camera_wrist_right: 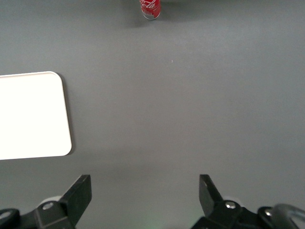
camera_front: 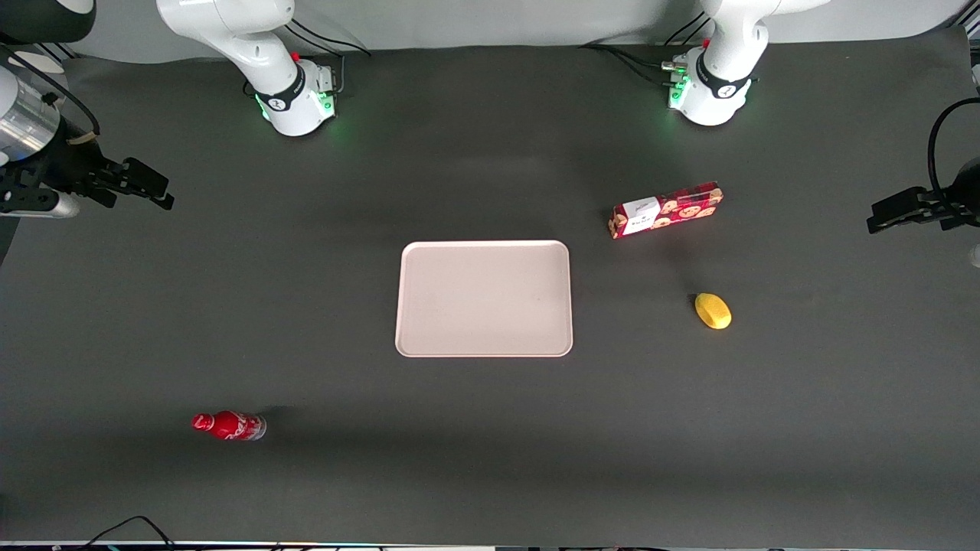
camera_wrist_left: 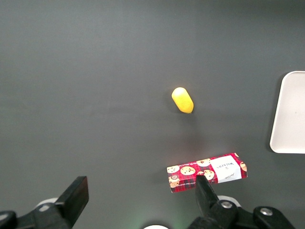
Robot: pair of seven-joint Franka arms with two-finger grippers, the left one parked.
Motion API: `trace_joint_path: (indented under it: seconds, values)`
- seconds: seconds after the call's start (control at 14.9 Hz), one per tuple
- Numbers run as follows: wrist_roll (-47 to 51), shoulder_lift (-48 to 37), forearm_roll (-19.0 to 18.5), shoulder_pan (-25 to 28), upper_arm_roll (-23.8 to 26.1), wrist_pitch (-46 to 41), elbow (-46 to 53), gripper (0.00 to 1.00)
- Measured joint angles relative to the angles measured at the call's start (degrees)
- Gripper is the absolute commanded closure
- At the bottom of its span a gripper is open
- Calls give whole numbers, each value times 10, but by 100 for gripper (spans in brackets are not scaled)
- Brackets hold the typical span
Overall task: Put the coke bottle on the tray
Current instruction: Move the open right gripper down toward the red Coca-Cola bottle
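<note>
The coke bottle, small and red with a red cap, lies on its side on the dark table, nearer the front camera than the tray and toward the working arm's end. The right wrist view also shows the coke bottle, well away from the fingers. The pale pinkish tray lies flat mid-table with nothing on it; the right wrist view catches two rounded corners of the tray. My gripper hangs above the working arm's end of the table, farther from the camera than the bottle. The gripper is open with nothing between its fingers.
A red cookie box and a small yellow object lie toward the parked arm's end, and both the box and the yellow object show in the left wrist view. The two arm bases stand at the table's back edge.
</note>
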Motion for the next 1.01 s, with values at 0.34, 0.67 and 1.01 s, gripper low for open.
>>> trace_joint_path:
  seconds: [0.34,0.67,1.01]
  values:
    - [2,10,0,-1,-2,-36,40,0]
    - [-24,65,-10,-3,-10,-31,107,0]
    - [-35,254,-11,1,-9,15,261,0]
